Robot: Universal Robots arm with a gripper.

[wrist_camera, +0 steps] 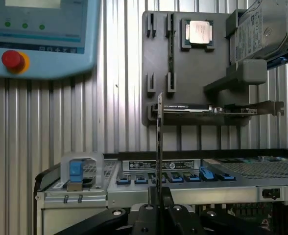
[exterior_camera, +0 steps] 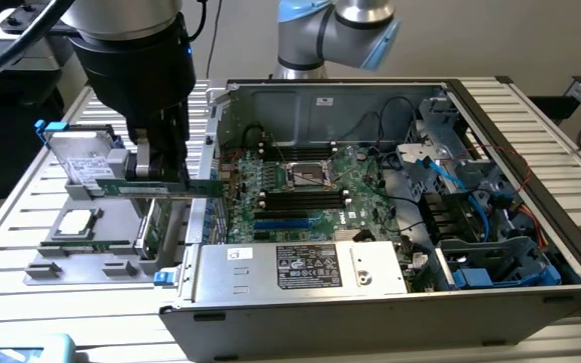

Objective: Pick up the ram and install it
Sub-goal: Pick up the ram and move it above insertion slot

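The ram (exterior_camera: 175,188) is a thin green stick, held level and lengthwise in my gripper (exterior_camera: 161,178), which is shut on it. It hangs in the air just outside the open computer case (exterior_camera: 371,302), on the exterior view's left, above the grey parts tray (exterior_camera: 79,253). In the wrist view the ram (wrist_camera: 159,147) shows edge-on as a thin line rising from between my gripper's (wrist_camera: 159,204) fingers. The motherboard (exterior_camera: 311,178) lies inside the case, with long black slots (exterior_camera: 301,198) near its middle.
The grey tray (wrist_camera: 193,68) holds a processor chip (wrist_camera: 199,32), a hard drive (wrist_camera: 264,29) and a larger card with a metal bracket (wrist_camera: 217,108). A blue pendant with a red button (wrist_camera: 12,59) lies on the slatted table. Cables and a drive cage (exterior_camera: 492,257) crowd the case.
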